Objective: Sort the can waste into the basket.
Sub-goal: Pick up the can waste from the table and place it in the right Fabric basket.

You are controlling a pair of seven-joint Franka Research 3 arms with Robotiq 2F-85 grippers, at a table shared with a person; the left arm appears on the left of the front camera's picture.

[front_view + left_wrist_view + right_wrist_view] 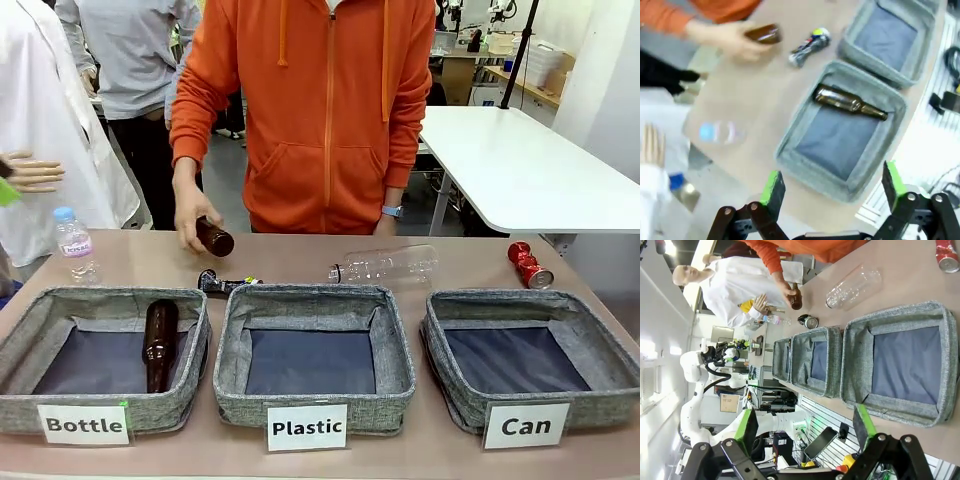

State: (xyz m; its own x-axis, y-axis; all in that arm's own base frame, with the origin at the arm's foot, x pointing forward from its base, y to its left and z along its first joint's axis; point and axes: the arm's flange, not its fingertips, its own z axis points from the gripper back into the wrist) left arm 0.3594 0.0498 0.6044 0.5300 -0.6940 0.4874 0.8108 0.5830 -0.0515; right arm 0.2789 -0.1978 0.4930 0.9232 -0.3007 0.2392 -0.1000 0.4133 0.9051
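The left gripper (833, 181) and right gripper (806, 422) are hanging spread, gripping nothing.
The red can (529, 265) is lying just beyond the Can basket (455, 395) at its far rim; the black can (222, 283) is lying beyond the Plastic basket (232, 392), near a person's hand (190, 212) holding a brown bottle (214, 238).

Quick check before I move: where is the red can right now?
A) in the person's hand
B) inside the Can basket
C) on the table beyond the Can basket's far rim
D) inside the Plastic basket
C: the red can lies on its side on the table, just past the far rim of the Can basket, not in it.
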